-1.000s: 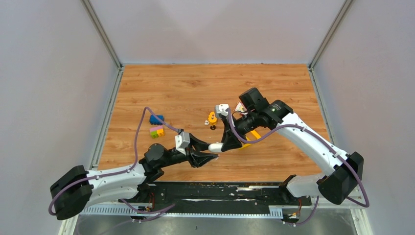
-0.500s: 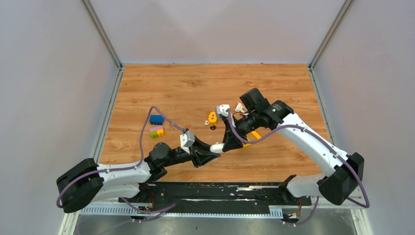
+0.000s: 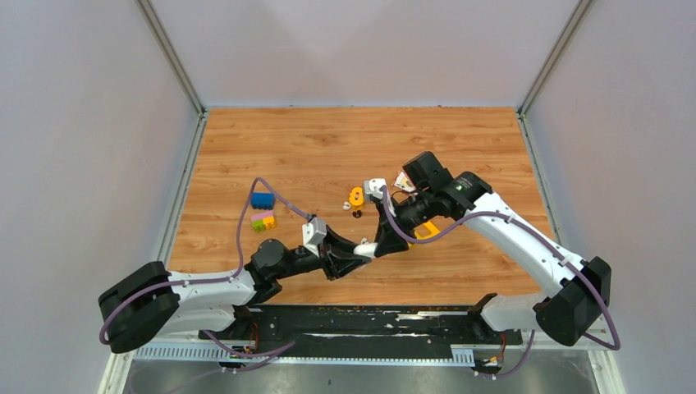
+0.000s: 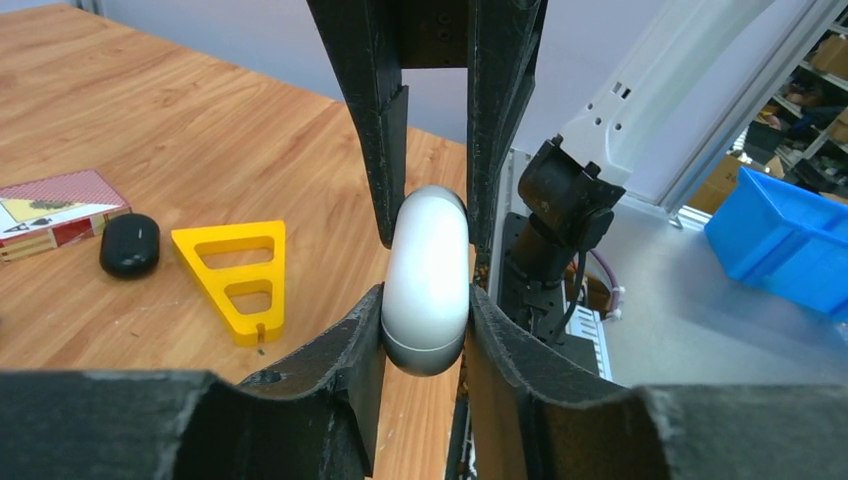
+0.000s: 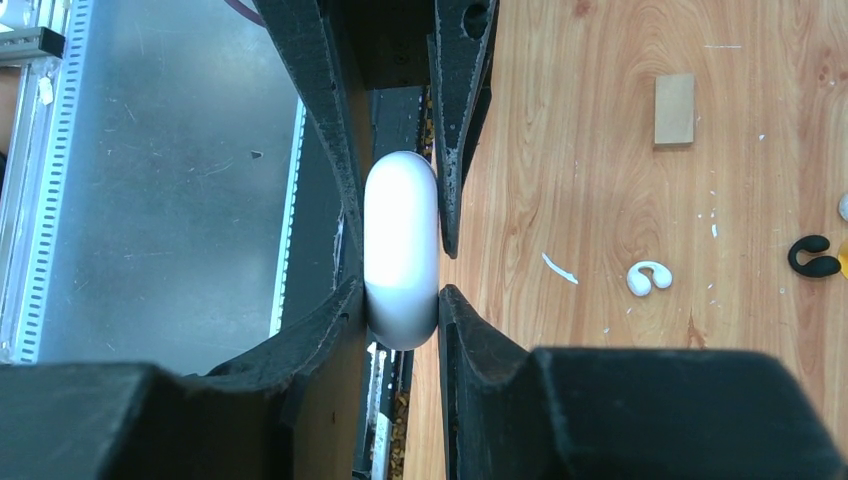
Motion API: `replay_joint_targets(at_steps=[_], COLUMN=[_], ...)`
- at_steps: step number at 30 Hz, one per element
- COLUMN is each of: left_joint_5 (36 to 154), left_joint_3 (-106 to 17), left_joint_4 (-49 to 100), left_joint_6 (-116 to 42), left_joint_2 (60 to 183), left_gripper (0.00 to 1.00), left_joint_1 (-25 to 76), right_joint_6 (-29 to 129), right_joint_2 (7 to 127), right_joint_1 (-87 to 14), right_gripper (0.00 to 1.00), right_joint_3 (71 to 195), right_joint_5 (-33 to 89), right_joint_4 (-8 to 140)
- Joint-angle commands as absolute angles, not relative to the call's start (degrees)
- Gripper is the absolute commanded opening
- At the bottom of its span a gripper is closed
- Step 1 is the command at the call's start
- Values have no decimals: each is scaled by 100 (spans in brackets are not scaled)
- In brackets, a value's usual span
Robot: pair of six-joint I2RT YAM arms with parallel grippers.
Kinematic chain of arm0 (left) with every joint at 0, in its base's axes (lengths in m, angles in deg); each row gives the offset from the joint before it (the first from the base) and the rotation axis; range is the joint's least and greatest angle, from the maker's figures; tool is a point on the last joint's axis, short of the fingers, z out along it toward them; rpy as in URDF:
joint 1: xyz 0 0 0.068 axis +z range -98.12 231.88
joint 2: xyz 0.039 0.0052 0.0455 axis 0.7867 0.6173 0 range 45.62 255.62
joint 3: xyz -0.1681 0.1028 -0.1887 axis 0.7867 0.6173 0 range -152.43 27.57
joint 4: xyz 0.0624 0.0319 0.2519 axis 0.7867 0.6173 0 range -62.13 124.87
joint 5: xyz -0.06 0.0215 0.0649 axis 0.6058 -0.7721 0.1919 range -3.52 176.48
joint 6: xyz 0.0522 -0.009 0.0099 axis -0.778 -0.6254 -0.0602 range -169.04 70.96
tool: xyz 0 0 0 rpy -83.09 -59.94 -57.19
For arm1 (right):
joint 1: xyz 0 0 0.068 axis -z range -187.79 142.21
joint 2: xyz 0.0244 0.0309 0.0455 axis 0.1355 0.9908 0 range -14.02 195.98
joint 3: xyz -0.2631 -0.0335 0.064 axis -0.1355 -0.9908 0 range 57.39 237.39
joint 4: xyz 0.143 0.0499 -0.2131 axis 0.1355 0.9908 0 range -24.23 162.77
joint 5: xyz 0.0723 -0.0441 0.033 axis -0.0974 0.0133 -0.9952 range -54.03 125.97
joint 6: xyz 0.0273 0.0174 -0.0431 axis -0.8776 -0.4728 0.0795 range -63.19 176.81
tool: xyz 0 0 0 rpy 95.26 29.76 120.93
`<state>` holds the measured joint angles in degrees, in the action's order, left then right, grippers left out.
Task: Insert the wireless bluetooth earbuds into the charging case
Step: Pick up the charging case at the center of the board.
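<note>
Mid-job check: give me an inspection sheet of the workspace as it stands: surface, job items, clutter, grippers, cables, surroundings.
Surface: wooden tabletop, small white flecks near the earbuds.
Job's things: white charging case, closed, held between both arms; white earbud and black earbud loose on the wood; black oval case lying beside the yellow triangle.
Clutter: tan block, red card box, blue block, multicoloured blocks, orange piece.
Grippers: left gripper and right gripper both clamped on the white case, from opposite ends.
Cables: purple cable arching over the left arm, another along the right; no snag seen.
Surroundings: grey walls; blue bin beyond the table.
</note>
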<state>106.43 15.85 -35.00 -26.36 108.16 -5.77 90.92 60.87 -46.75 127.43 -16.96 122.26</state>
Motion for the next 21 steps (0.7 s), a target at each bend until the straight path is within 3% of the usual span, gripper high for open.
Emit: replay_joint_targets(at_steps=[1, 5, 11, 18, 21], left_joint_5=[10693, 10616, 10582, 10582, 10613], left_joint_3=[1473, 1517, 1550, 1544, 1545], left_joint_4=[-3839, -3774, -3793, -3844, -3870], left_joint_6=[-2600, -2650, -2654, -2672, -2740], left_joint_2=[10903, 10912, 10876, 10905, 10977], left_gripper=[45, 49, 47, 32, 19], left_joint_1=[-594, -589, -594, -594, -592], right_joint_6=[9086, 9066, 9059, 9057, 9040], right_joint_2=[5906, 5884, 5896, 5884, 5915], right_joint_1=[-4687, -4632, -4594, -4598, -4599], right_gripper=[15, 14, 14, 15, 24], right_joint_3=[12764, 12829, 12820, 12756, 12756], right_joint_5=[-1811, -1958, -1992, -2001, -2057], right_joint_4=[11993, 12018, 12002, 11986, 12014])
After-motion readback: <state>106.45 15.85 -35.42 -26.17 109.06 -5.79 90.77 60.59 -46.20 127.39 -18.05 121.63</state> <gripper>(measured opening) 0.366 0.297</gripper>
